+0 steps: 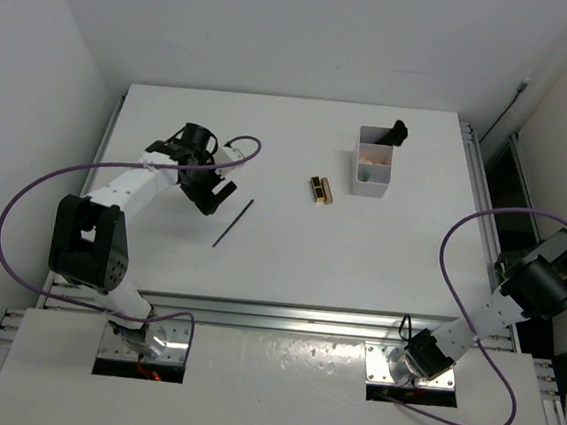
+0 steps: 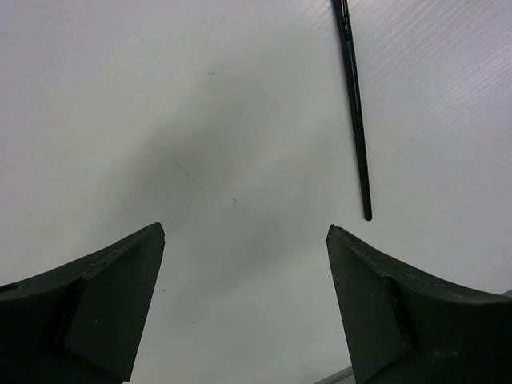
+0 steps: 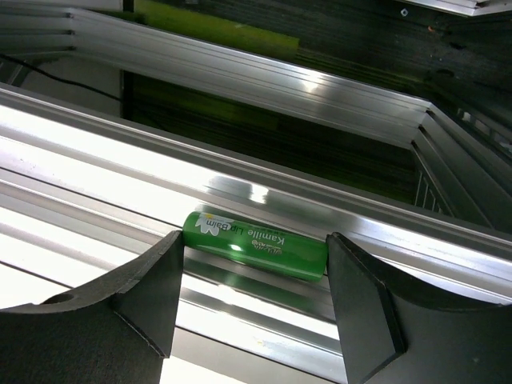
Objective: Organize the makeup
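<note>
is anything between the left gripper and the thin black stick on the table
Nothing visible. Only bare white table lies between the open left gripper and the thin black stick, which lies flat just ahead of it.

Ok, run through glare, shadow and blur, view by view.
Top view: even light, with glare on the front rail near the bases. Left wrist: a soft shadow falls on the table, and the stick is sharp. Right wrist: strong glare on the rails, yet the tube label reads clearly.
</note>
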### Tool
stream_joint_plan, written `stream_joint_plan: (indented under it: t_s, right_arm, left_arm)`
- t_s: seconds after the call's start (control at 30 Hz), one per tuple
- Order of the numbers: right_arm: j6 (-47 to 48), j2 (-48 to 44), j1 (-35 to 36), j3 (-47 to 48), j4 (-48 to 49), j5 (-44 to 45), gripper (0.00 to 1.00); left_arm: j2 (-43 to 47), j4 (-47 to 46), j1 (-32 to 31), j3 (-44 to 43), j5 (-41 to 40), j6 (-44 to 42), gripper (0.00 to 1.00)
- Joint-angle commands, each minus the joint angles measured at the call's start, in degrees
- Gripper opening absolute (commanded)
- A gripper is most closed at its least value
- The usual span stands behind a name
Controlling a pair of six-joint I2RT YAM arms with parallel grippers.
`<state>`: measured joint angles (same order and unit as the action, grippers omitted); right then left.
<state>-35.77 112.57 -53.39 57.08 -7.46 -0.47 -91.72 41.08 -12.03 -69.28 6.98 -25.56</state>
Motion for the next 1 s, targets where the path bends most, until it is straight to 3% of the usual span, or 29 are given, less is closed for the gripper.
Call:
stream_joint_plan:
  t_s: [0.0,0.97]
  right_arm:
    - [1.84,-2.18,0.48,-0.21,1.05,0.12,0.40]
    - [3.95,-2.97,0.30,-1.00,2.54,-1.73,0.31]
  left_arm:
    - [0.58,-0.12,-0.36,-1.04,-0.04,-1.33,0.89]
    - [0.58,-0.12,-0.36,-1.04,0.49,-1.33,0.89]
